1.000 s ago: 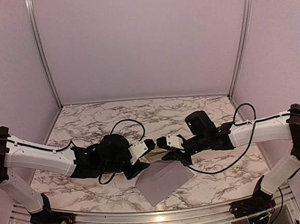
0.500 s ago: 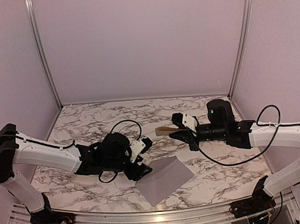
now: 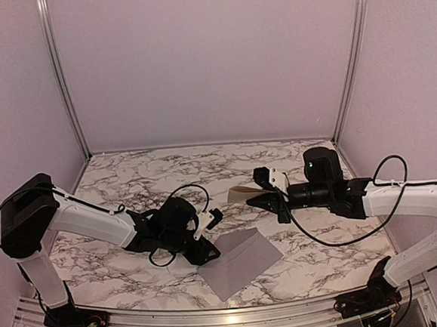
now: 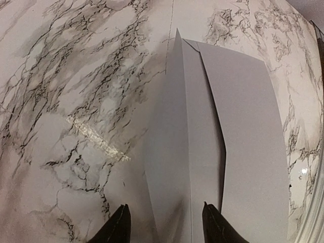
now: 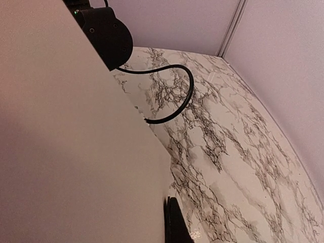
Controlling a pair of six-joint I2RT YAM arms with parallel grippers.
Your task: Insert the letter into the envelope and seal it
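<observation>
Letter in right pincer, envelope on table.

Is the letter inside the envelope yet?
No, the right gripper holds the letter up in the air, apart from the envelope lying flat below.

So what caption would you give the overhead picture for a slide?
The right gripper holds the letter above the marble table; left gripper, jaws open, sits at the grey envelope.

Soft pinkish light, mild glare, fisheye edges
</observation>
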